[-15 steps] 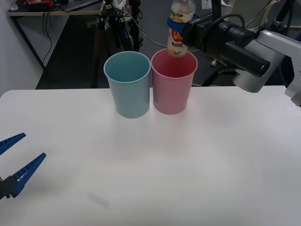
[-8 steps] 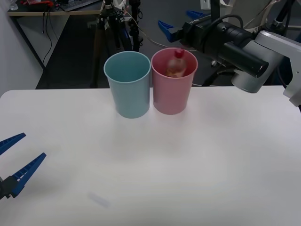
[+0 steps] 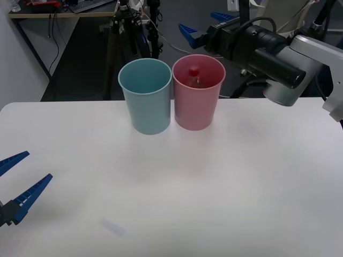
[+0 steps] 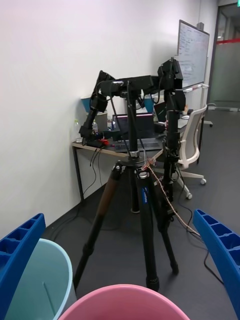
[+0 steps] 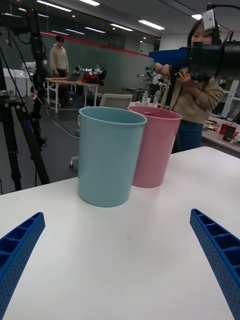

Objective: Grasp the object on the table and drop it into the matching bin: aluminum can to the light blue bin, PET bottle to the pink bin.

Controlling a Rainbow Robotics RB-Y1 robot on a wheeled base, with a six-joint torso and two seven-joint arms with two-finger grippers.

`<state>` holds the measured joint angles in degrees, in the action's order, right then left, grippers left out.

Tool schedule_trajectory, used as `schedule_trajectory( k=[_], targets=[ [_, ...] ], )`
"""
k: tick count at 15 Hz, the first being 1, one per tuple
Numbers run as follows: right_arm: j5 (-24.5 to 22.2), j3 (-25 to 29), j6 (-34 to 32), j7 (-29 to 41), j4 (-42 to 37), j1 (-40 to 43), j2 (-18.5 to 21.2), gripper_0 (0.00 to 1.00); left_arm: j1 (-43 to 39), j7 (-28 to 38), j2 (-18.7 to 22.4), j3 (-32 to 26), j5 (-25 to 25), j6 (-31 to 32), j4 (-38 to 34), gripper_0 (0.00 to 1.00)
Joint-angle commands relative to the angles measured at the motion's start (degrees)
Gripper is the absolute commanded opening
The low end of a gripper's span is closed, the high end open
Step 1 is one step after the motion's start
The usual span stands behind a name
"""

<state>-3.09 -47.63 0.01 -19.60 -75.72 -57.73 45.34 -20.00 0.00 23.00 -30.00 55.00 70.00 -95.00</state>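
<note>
Pink bin point(image 3: 198, 101) holds the PET bottle point(image 3: 193, 76), red cap up, so the right gripper point(image 3: 203, 25), jaws wide apart and empty above its rim, should lift clear without knocking it, while the left gripper point(image 3: 16, 182) waits open over the bench point(image 3: 225, 182).

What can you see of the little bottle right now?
Only the top of the bottle shows in the front view. It lies inside the pink bin, well below the rim. A round red cap faces upward, with a bit of clear neck and pale contents under it, so it seems to stand nearly upright. The bin's wall hides the rest, label included. Nothing grips it: the right gripper hangs open above and behind the bin.
</note>
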Motion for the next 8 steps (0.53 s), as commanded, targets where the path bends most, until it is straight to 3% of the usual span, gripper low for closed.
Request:
schedule_trajectory(
  k=[1, 8],
  targets=[
    [0.4, 0.1, 0.6, 0.0, -2.2, 0.7, 1.6, 1.00, 0.0, 0.0, 0.0, 0.0, 0.0, 0.0, 0.0, 1.00],
    [1.2, 1.5, 3.9, 0.9, -17.5, 7.9, 11.1, 1.00, 0.0, 0.0, 0.0, 0.0, 0.0, 0.0, 0.0, 1.00]
  ],
)
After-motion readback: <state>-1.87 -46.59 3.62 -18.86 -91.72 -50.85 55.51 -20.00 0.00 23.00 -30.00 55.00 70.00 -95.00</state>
